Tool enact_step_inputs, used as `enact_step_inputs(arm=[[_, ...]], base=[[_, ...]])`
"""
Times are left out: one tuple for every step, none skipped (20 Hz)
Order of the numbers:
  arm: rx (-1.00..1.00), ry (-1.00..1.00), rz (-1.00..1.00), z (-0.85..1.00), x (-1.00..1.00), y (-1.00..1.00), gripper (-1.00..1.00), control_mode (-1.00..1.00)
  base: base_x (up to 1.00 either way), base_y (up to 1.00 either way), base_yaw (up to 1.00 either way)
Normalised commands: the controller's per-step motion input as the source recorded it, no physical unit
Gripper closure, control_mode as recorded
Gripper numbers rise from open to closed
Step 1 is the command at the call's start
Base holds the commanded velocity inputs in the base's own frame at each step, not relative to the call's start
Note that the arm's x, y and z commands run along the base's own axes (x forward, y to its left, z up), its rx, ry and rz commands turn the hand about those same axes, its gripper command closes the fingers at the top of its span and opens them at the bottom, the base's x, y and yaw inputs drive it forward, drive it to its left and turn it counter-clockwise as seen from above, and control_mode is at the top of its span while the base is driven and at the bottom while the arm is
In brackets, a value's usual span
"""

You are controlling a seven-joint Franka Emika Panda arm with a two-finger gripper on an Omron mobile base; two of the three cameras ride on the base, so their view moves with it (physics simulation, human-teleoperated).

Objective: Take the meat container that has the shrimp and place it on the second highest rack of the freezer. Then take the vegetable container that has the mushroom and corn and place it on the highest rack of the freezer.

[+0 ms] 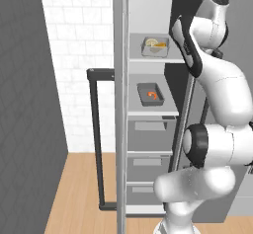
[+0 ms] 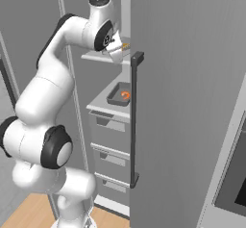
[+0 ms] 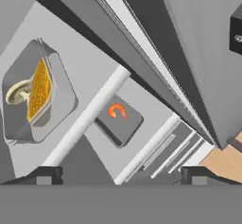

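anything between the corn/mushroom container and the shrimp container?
Just the white front edge of the top rack, seen in the hand view; the vegetable container sits above it, the shrimp container on the rack below.

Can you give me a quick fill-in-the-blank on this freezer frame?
1. The container with the shrimp sits on the rack directly ____ the rack with the mushroom and corn container.
2. The pincer has its jaws ____ and holds nothing.
3. The corn lies beside a ____ in the same container.
4. The freezer door stands ____.

Missing words: below; open; mushroom; open
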Motion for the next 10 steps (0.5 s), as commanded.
enact_step_inputs(arm=[[-0.21,0.0,0.38,-0.08,-1.0,0.09,-1.0,-1.0],[-0.23,0.0,0.37,0.0,-1.0,0.14,-1.0,-1.0],[-0.25,0.0,0.36,0.0,-0.94,0.19,-1.0,-1.0],[-0.29,0.0,0.34,0.0,-0.94,0.21,-1.0,-1.0],[-0.3,0.01,0.34,0.0,-0.93,0.21,-1.0,-1.0],[-0.32,0.01,0.33,0.0,-0.94,0.23,-1.0,-1.0],[-0.33,0.02,0.33,-0.09,-0.96,0.22,-1.0,-1.0],[-0.34,0.03,0.32,-0.09,-1.0,0.18,-1.0,-1.0],[-0.35,0.04,0.32,-0.1,-1.0,0.17,-1.0,-1.0],[-0.35,0.05,0.31,-0.18,-1.0,0.13,-1.0,-1.0]], base=[[0.0,0.0,0.0],[0.0,0.0,0.0],[0.0,0.0,0.0],[0.0,0.0,0.0],[0.0,0.0,0.0],[0.0,0.0,0.0],[0.0,0.0,0.0],[0.0,0.0,0.0],[0.0,0.0,0.0],[0.0,0.0,0.0]])
